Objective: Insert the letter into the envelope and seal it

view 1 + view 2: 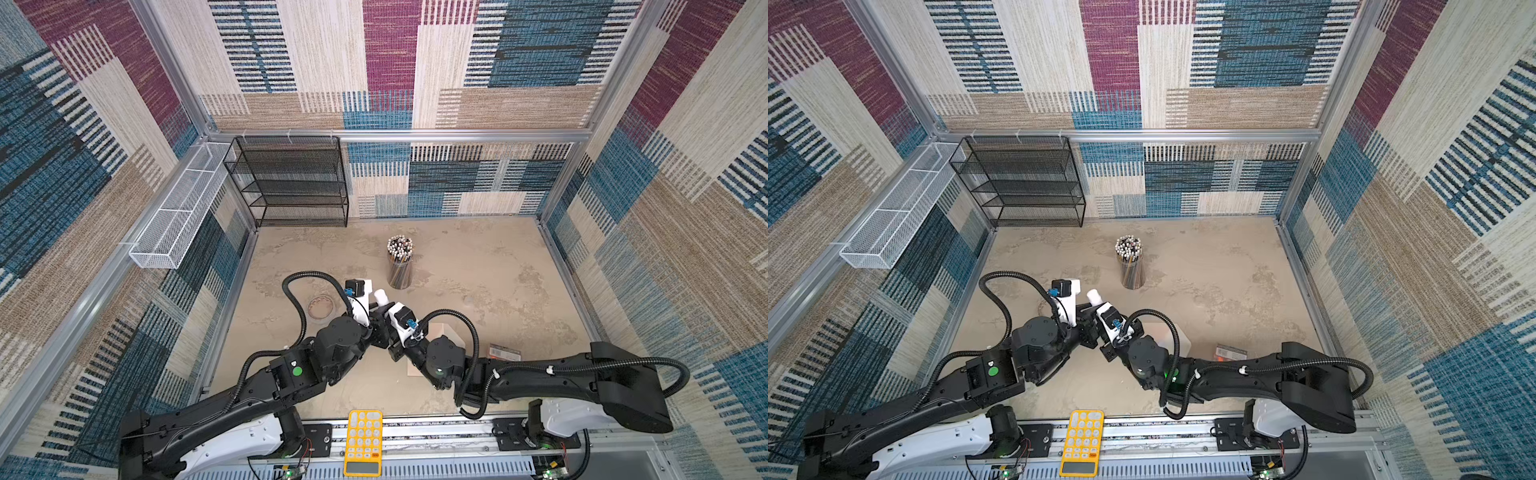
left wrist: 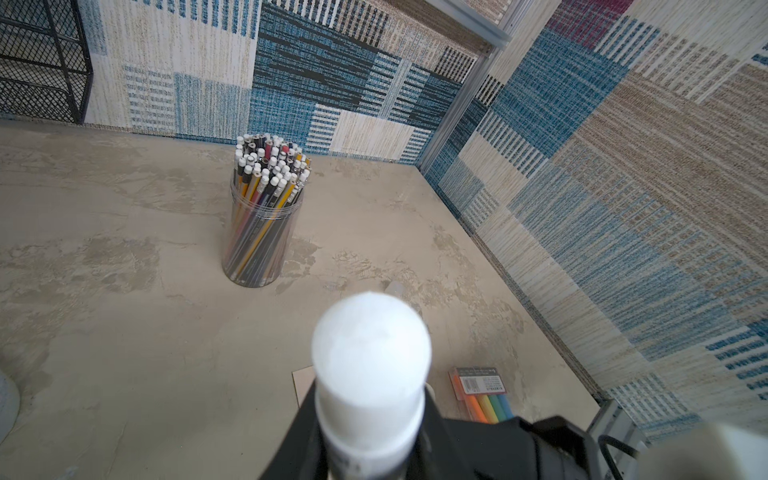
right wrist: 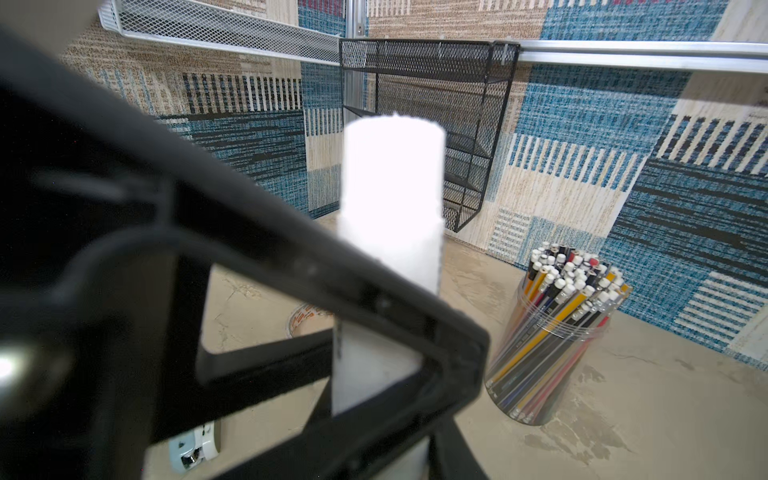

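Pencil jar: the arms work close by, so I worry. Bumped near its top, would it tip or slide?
Likely tips: the pencil jar is tall, narrow and upright. Packed full, it probably feels heavy for its size. Its clear smooth wall may be slippery.

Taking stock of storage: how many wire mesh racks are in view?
2: a black wire mesh shelf rack against the back wall, and a white wire mesh basket on the left wall.

Free: far-right worktop (image 1: 490, 266), near-centre strip | Blocked: pencil jar (image 1: 400, 266) far centre; black mesh shelf (image 1: 291, 183) far-left corner; tape roll (image 1: 321, 307) left of centre; marker pack (image 1: 504, 353) near right; envelope (image 2: 305, 388) flat under right arm (image 1: 444, 359); left arm (image 1: 332, 345) meets it mid-worktop at white tube (image 1: 381, 297).
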